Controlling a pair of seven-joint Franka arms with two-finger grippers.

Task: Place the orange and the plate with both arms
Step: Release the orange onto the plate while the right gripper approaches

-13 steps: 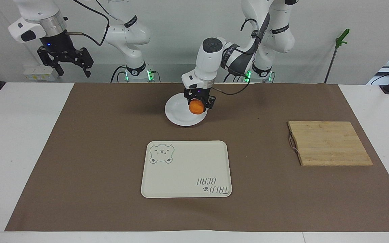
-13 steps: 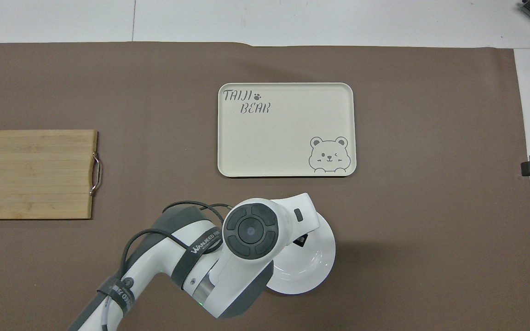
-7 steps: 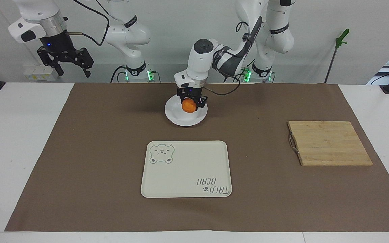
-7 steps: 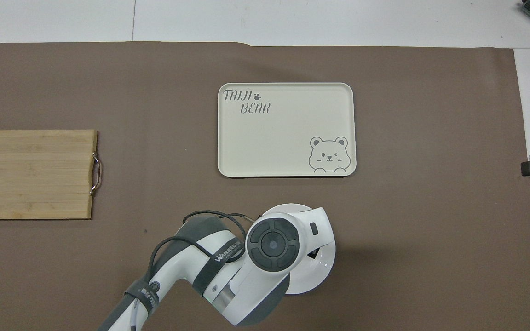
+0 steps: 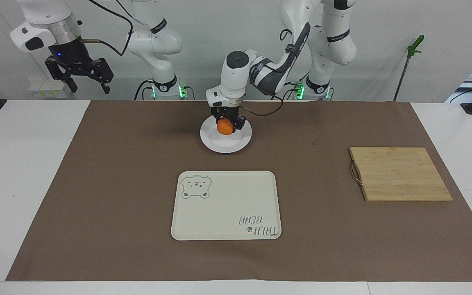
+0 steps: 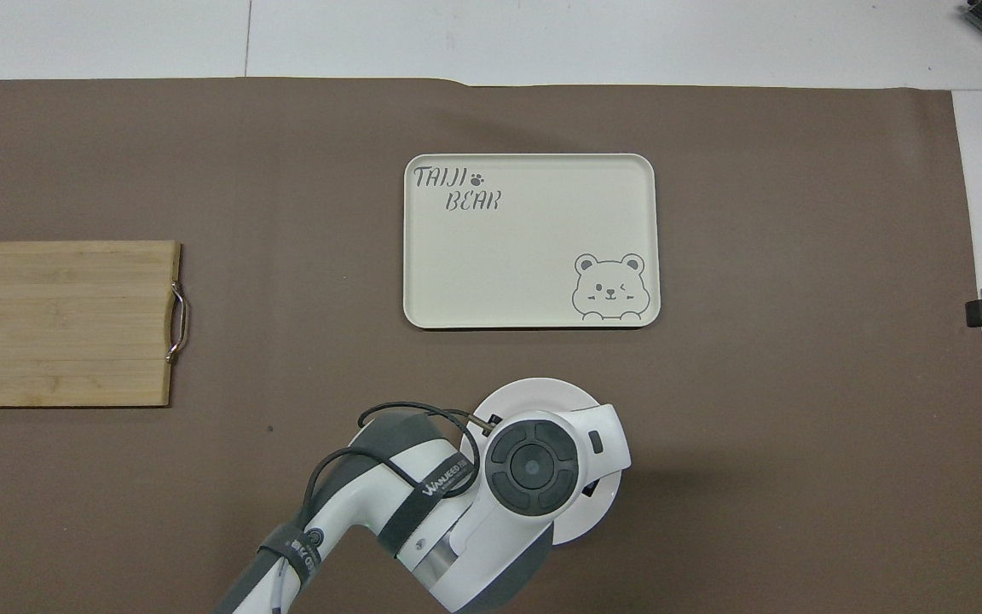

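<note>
The left gripper (image 5: 228,124) pinches the orange (image 5: 225,127) over the plate (image 5: 226,145), unreleased; the right gripper (image 5: 83,78), fingers spread, waits.

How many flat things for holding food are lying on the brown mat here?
3. The white plate lies nearest the robots, under the left gripper holding the orange. The bear tray lies farther out. The wooden board sits toward the left arm's end. Nothing seems hidden.

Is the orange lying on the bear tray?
No, the orange is gripped in the left pincer over the plate; the tray holds nothing.
</note>
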